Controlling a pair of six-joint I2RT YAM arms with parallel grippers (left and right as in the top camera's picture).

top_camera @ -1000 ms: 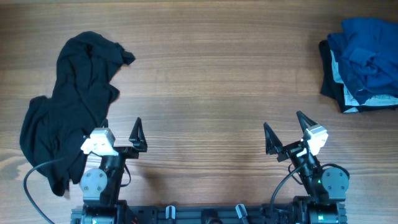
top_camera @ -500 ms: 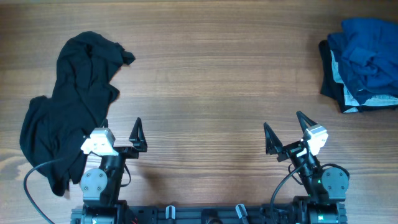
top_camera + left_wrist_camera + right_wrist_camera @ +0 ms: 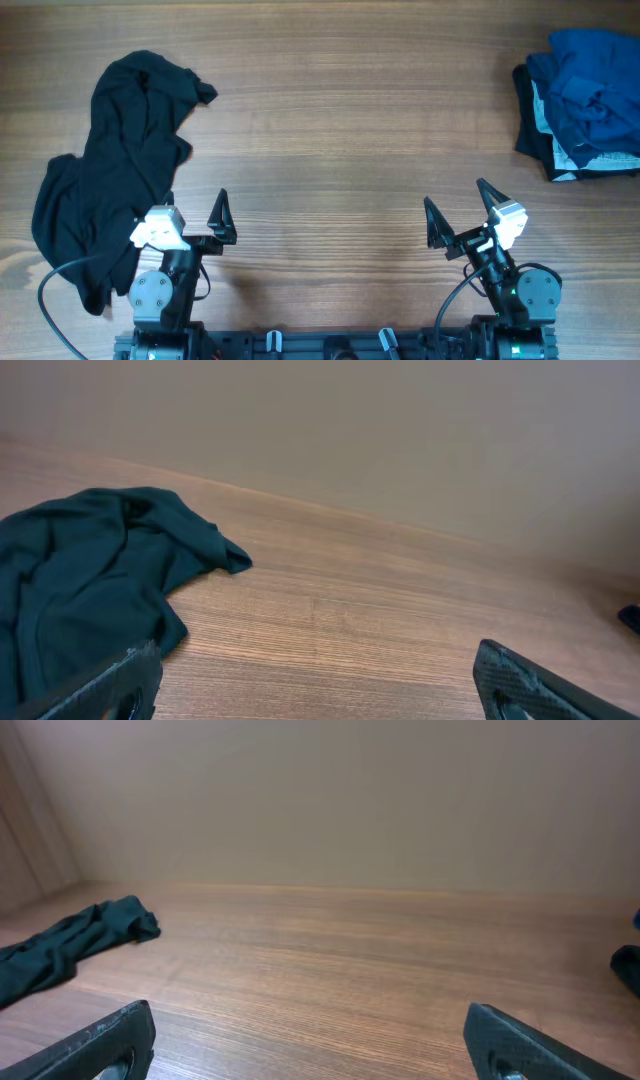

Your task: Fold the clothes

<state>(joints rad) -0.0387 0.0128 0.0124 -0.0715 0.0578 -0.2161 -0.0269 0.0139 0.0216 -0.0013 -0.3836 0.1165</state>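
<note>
A crumpled black garment lies on the wooden table at the left; it also shows in the left wrist view and, small, at the left of the right wrist view. A pile of blue and dark clothes sits at the far right. My left gripper is open and empty near the front edge, just right of the black garment. My right gripper is open and empty near the front edge at the right, well short of the blue pile.
A black cable loops by the left arm's base at the front left. Bare wood table spans the middle between the two clothes heaps. A plain wall stands behind the table.
</note>
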